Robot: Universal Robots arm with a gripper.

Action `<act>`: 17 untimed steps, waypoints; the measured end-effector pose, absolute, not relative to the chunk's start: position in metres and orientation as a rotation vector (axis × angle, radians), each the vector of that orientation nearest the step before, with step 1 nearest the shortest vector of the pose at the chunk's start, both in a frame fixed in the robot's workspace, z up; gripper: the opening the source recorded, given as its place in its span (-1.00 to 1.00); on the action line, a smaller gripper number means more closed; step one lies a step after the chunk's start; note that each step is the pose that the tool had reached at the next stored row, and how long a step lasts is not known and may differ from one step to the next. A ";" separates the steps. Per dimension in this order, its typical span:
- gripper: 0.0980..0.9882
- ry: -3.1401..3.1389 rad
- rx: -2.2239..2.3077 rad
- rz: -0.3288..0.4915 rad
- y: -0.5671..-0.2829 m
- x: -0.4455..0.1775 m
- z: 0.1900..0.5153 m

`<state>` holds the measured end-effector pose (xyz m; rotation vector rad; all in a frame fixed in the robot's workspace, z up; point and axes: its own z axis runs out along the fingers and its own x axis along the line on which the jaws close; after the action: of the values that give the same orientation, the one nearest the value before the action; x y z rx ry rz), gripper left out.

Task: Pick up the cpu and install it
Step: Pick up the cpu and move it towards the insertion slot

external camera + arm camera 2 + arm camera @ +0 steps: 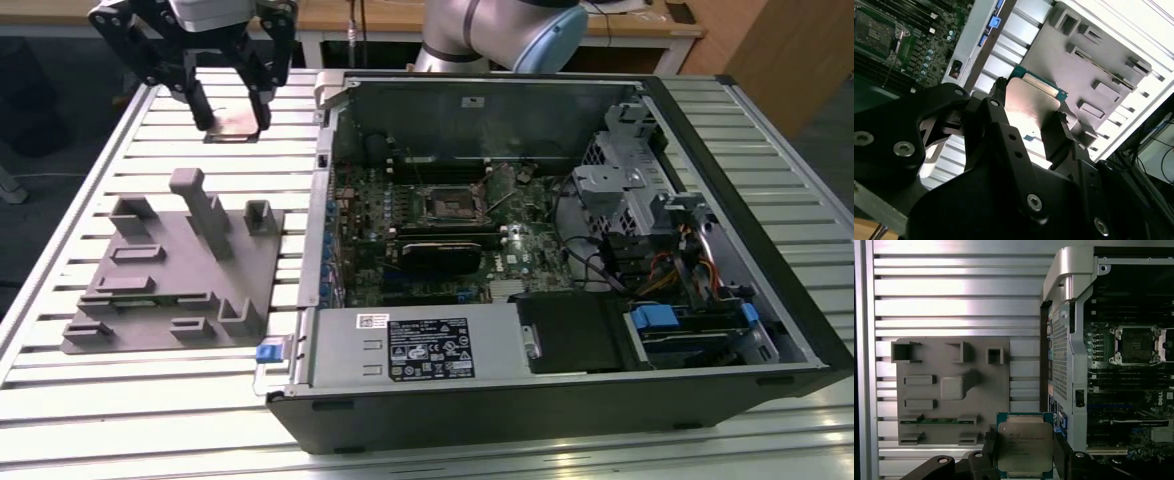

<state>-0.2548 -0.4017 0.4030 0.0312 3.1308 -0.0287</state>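
A silver surface [160, 410] made of long metal slats is carrying a big open computer case [561, 400] and a flat gray holder [174, 270] with little blocks on it. The case is lying in the middle and toward the exterior view's right edge of the surface. The gray holder is sitting just beside the case, toward the edge on the exterior view's left.

I am holding my end effector [230, 110] up in the air over the far corner of the surface, on the exterior view's left. My black fingers [989, 450] are squeezing the cpu [234, 125] from two sides. In both wrist views the cpu [1025, 445] [1031, 102] is showing its shiny silver top and its green rim. It is not touching the surface or the holder.

Inside the case, the dark square socket [451, 203] is sitting on the green board, well apart from the cpu.
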 end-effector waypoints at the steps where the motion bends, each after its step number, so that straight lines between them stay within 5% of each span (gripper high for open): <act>1: -0.02 3.131 0.031 -0.029 -0.402 -0.253 0.403; 17: -0.02 3.131 0.031 -0.029 -0.402 -0.228 0.403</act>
<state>-0.2277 -0.4017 0.4030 0.0311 3.1307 -0.0287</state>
